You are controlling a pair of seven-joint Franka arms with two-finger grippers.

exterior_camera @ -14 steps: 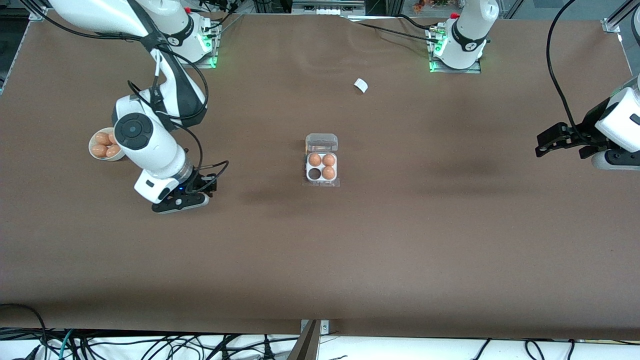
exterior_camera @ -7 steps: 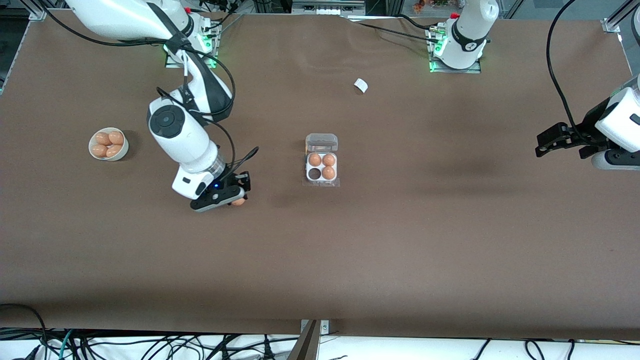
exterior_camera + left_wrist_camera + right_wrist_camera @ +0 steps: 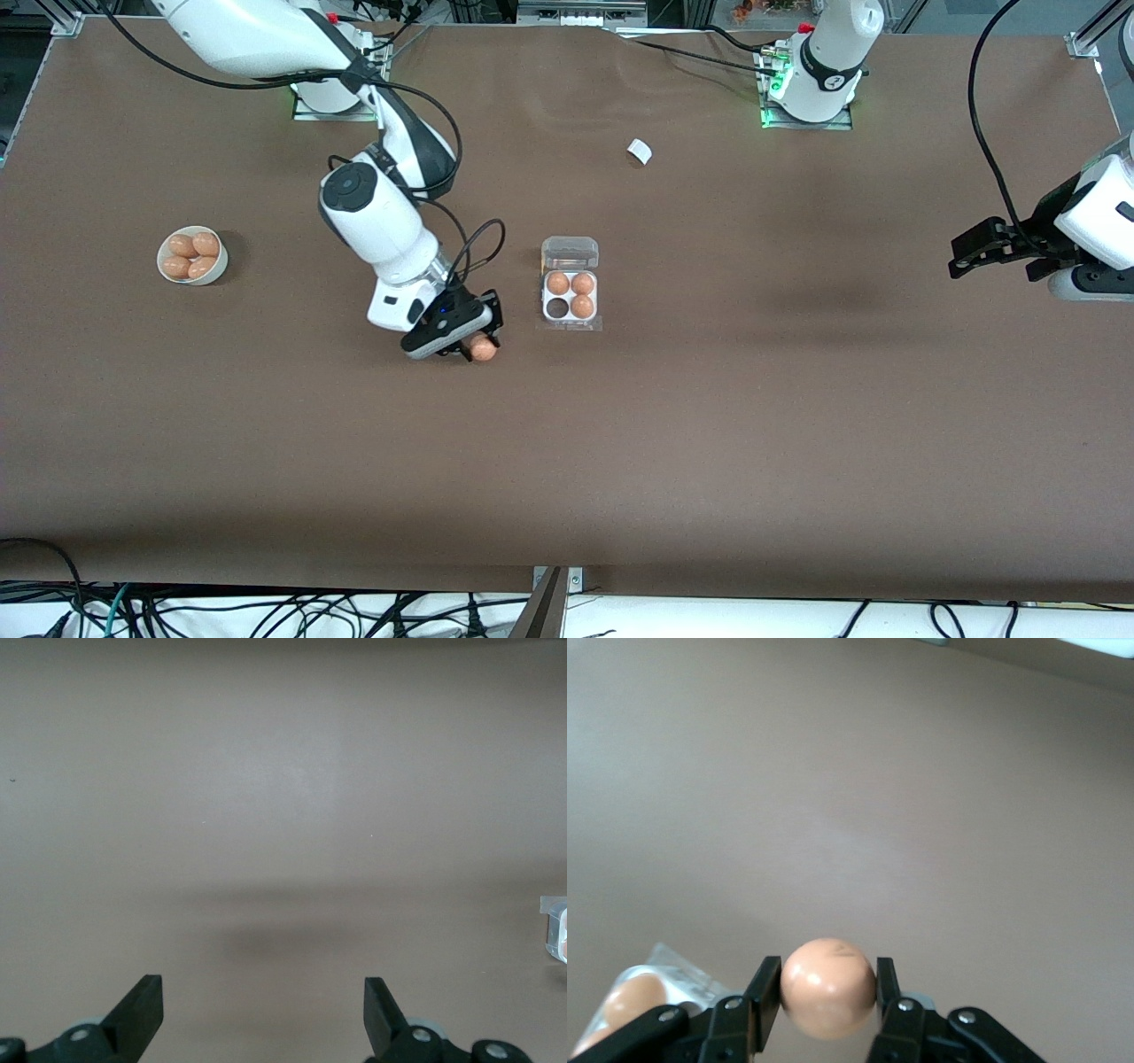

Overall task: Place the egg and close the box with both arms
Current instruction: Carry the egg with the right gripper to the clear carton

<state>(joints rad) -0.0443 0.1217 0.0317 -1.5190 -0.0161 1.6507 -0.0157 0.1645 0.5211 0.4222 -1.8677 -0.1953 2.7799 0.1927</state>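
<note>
The brown table (image 3: 709,443) had lots of bare room around the box (image 3: 570,297), which sat near the middle with its clear lid tipped back. Three eggs (image 3: 570,292) filled its cups, and the one dark cup nearest the front camera and toward the right arm's end had none. The right gripper (image 3: 469,339) hung over bare table just beside the box, toward the right arm's end, and it was clamped on the egg (image 3: 483,349). The right wrist view showed that grip up close: the egg (image 3: 828,986) was pinched between two black fingers (image 3: 764,992), with a corner of the box (image 3: 638,997) peeking in, mostly cut off. The left gripper (image 3: 992,248) waited in the air over the left arm's end of the table, its fingers (image 3: 142,1005) wide apart around nothing. A white bowl (image 3: 218,261) of eggs sat well apart from the box, toward the right arm's end. A small white scrap (image 3: 639,151) lay near the bases; what it was could not be made out.
</note>
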